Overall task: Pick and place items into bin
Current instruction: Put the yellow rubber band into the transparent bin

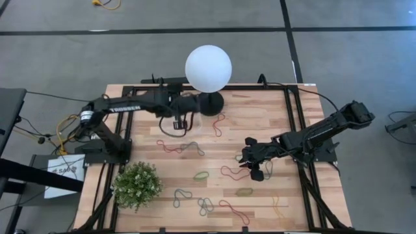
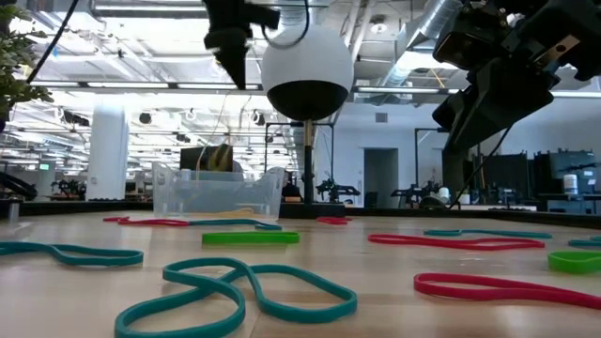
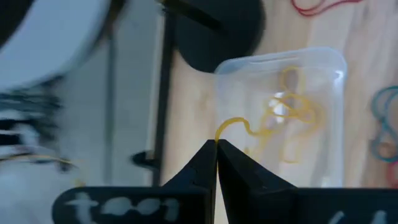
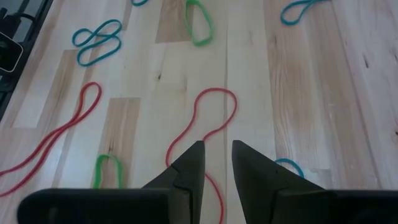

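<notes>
**Left gripper holding a yellow band above the bin**

I have the left gripper [image 3: 216,149] poised over the clear bin [image 3: 323,68], its fingers pressed together on one end of a yellow rubber band [image 3: 239,124]. The band's free end curls away from the fingertips toward the bin's interior, so the bin lies directly beyond and below the pinch; I judge that release here should drop the band inside. The bin already contains a tangle of yellow bands [image 3: 292,115]. It stands on the table [image 1: 260,123] just beside the lamp's black base [image 1: 209,102], under the white globe [image 1: 208,68].

My right gripper [image 4: 216,158] hovers with fingers slightly spread and empty over a red band [image 4: 208,121], whose long axis runs away from the fingertips. The right arm is the nearer one to the loose bands on that side. Other red, green and blue bands lie scattered about the table, some of them close beside the bin.
</notes>
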You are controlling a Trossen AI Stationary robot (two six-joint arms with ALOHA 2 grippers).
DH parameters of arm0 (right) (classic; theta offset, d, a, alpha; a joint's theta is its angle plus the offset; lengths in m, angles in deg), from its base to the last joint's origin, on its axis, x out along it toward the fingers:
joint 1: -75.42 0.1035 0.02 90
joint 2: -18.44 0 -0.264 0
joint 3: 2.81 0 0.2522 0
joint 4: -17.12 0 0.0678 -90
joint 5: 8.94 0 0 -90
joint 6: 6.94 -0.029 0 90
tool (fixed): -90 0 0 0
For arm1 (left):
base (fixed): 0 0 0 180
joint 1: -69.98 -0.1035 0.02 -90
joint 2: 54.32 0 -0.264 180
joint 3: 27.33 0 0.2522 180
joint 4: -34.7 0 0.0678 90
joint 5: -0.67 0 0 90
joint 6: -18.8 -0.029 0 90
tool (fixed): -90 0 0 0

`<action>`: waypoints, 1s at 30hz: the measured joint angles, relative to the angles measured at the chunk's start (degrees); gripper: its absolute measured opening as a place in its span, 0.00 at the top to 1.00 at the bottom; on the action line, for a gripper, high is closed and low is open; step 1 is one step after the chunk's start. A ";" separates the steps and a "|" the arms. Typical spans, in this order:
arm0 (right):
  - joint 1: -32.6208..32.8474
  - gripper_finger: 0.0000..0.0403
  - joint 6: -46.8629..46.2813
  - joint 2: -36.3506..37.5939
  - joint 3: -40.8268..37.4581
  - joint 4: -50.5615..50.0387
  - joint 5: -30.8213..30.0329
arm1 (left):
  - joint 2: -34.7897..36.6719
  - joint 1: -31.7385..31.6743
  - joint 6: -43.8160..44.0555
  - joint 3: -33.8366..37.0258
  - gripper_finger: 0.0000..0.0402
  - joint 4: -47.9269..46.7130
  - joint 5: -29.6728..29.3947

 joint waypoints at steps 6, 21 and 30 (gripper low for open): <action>0.00 0.81 0.00 0.00 0.00 -0.21 -0.02 | -0.04 -4.40 -4.36 7.89 1.00 10.11 9.00; 0.00 0.81 0.00 0.00 0.01 -0.27 -0.01 | -0.04 -7.35 -7.12 23.07 1.00 26.20 10.87; 0.00 0.81 0.00 -0.02 0.00 -0.27 0.00 | -0.04 -7.37 -7.69 25.50 1.00 36.00 10.88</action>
